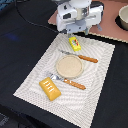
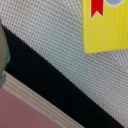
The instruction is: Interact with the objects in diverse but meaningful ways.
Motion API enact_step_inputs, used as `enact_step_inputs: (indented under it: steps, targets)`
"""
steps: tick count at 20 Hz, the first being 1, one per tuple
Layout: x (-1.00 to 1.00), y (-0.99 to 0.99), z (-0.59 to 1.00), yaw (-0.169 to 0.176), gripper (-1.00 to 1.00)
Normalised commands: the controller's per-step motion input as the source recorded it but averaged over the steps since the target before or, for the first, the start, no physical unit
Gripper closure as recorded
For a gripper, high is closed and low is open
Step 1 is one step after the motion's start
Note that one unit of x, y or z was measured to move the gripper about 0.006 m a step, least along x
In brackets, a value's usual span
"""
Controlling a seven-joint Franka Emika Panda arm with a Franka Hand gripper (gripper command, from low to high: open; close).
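Nearest in the exterior view lies the orange block (image 1: 50,88), flat on the placemat (image 1: 30,85) at its near corner, just beside the fork (image 1: 67,81) — laid out like a table setting, with food to the side. Behind the fork sits the plate (image 1: 69,66), centred on the mat as a place for serving, bare for now. The knife (image 1: 80,56) lies just past it, on the plate's far side. Farther still is the yellow box (image 1: 74,44), flat near the mat's far edge. The gripper (image 1: 75,31) hangs right above and just behind that box, which fills a corner of the wrist view (image 2: 106,25) — likely the next pick. Its jaws are wide open. A bowl (image 1: 123,19) stands at the far edge, well apart.
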Motion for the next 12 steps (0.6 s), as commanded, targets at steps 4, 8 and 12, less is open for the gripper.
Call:
enact_step_inputs:
  steps: [4,8,12]
  targets:
    - [-0.76,0.14,0.07,0.032,-1.0]
    - [-0.83,0.24,0.37,0.009,-1.0]
    - [-0.68,0.31,0.65,0.0,-1.0]
